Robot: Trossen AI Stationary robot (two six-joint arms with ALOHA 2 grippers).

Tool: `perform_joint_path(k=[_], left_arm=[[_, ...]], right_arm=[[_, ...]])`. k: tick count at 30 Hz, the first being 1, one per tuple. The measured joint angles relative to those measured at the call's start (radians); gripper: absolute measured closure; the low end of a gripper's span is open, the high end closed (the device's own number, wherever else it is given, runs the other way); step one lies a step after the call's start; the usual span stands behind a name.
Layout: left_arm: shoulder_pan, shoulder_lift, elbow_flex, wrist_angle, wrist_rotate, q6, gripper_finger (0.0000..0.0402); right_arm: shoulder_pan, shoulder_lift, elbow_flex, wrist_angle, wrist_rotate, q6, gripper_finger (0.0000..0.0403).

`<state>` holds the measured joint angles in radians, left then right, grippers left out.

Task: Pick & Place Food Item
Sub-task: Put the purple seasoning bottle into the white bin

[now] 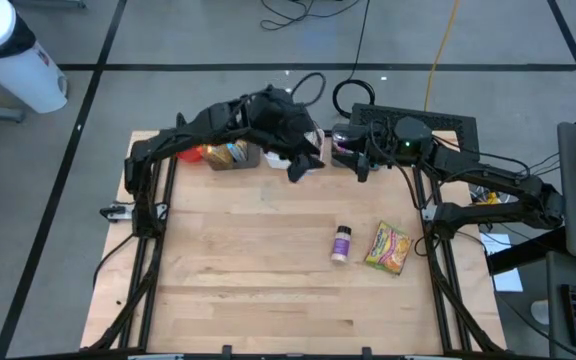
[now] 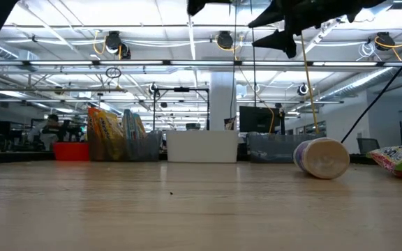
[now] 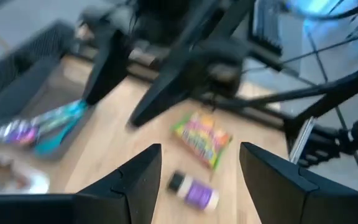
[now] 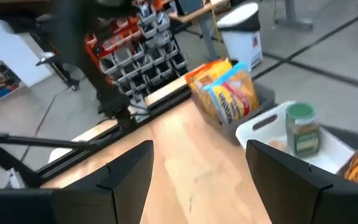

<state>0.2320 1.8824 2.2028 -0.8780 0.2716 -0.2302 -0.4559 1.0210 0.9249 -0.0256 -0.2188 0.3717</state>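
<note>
With the left gripper [image 3: 199, 165] high near the back bins, fingers apart and empty, bring it down over the bottle [image 1: 341, 243] lying mid-desk [image 1: 248, 280] beside the packet [image 1: 388, 247], straddling its width, while the right gripper [image 4: 197, 163] waits open.

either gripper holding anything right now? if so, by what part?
Nothing is held. The left gripper is open and empty above the table's far edge; the right gripper is open and empty too. The purple-labelled bottle and snack packet lie untouched.

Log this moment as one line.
left gripper: open, above back bins | right gripper: open, idle | bottle, candy bag: on table, untouched
</note>
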Motion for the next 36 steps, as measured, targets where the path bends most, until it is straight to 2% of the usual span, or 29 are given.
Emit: perform_joint_path(k=[6, 11, 16, 23, 26, 29, 32, 36], left_arm=[[-0.084, -0.014, -0.091, 0.333, -0.054, -0.073, 0.0179], [-0.115, -0.070, -0.257, 0.552, -0.066, -0.161, 0.0179], [-0.138, -0.211, -0.507, 0.731, -0.130, -0.236, 0.0179], [-0.170, -0.458, -0.808, 0.788, -0.289, -0.291, 0.0179], [-0.185, -0.521, -0.895, 0.800, -0.326, -0.351, 0.0178], [-0.191, -0.548, -0.957, 0.809, -0.356, -0.428, 0.0178], [-0.189, -0.539, -0.989, 0.820, -0.366, -0.489, 0.0178], [-0.181, -0.510, -0.986, 0.850, -0.391, -0.439, 0.0178]], right_arm=[[0.000, 0.000, 0.000, -0.014, -0.132, 0.012, 0.0154], [0.002, 0.000, 0.000, -0.017, -0.205, 0.045, 0.0154], [0.025, -0.006, -0.036, 0.000, -0.215, 0.080, 0.0154], [0.083, -0.009, -0.153, 0.040, -0.204, 0.192, 0.0154], [0.114, -0.010, -0.225, 0.173, -0.204, 0.282, 0.0154], [0.139, -0.009, -0.309, 0.379, -0.191, 0.371, 0.0154], [0.167, -0.010, -0.394, 0.599, -0.095, 0.459, 0.0154], [0.194, -0.009, -0.464, 0.769, 0.078, 0.524, 0.0154]])
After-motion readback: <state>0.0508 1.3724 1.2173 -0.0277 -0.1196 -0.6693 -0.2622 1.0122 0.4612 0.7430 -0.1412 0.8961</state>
